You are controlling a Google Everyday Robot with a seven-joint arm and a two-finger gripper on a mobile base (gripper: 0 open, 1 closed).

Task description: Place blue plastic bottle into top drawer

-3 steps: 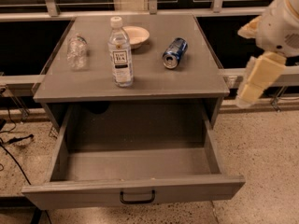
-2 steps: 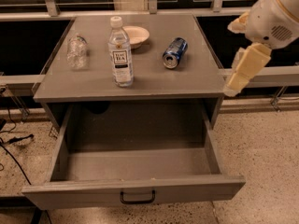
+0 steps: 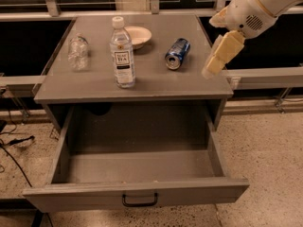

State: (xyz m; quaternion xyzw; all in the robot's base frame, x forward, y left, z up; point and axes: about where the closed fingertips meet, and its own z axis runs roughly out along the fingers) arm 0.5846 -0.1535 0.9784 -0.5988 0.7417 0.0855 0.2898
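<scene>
At the bottom of the frame is the top drawer (image 3: 85, 200), pulled far out of the grey cabinet (image 3: 215, 112), with its small black handle (image 3: 139, 200) on the flat front panel. At the lower left, dark cables (image 3: 14, 143) lie on the speckled floor. Above the drawer, on the cabinet top, the blue plastic bottle (image 3: 122, 51) stands upright, left of the middle and near the front edge, apart from everything else. At the right edge of the top hangs the cream gripper (image 3: 210, 69), pointing down and to the left, holding nothing; whether it is spread or closed does not show from this angle. It is well apart from the bottle. Between them, a little farther back, a blue soda can (image 3: 177, 54) lies on its side. At the left stands a shorter dented clear bottle (image 3: 78, 52). Just behind the tall bottle is a small pale bowl (image 3: 138, 35)
</scene>
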